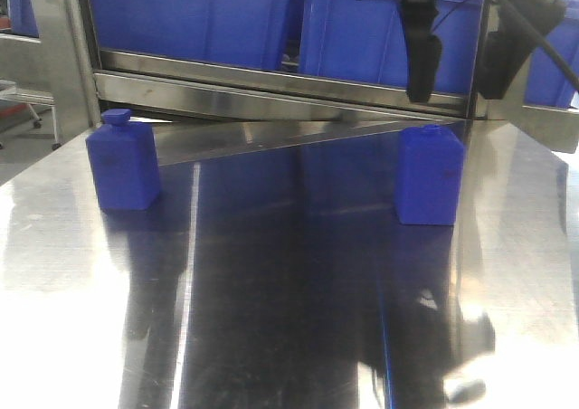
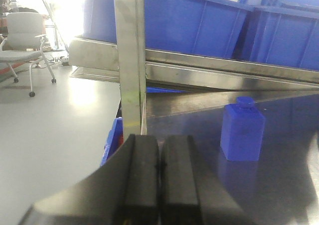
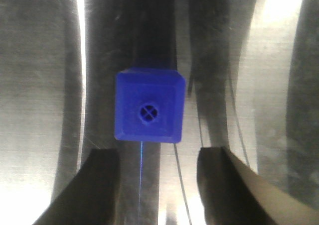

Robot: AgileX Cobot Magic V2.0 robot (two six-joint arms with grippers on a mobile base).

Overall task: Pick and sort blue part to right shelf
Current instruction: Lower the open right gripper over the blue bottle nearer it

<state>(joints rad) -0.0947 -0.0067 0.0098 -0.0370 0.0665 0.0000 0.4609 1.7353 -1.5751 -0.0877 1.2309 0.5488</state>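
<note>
The right pincer (image 3: 159, 155) is held wide open and empty, directly above the blue part (image 3: 149, 113). The part's cap is seen from above, just ahead of the two fingers (image 3: 102, 185), and no contact is seen. In the front view the part (image 1: 431, 178) is stood upright on the steel worktop (image 1: 271, 318), toward its right side and just in front of the shelf (image 1: 271, 88), on which large blue bins (image 1: 190, 15) are carried. A second part (image 1: 124, 160) is stood upright toward the worktop's left, well apart from the first. The left pincer (image 2: 159, 150) is pressed fully shut with nothing gripped, near a shelf post (image 2: 130, 60).
</note>
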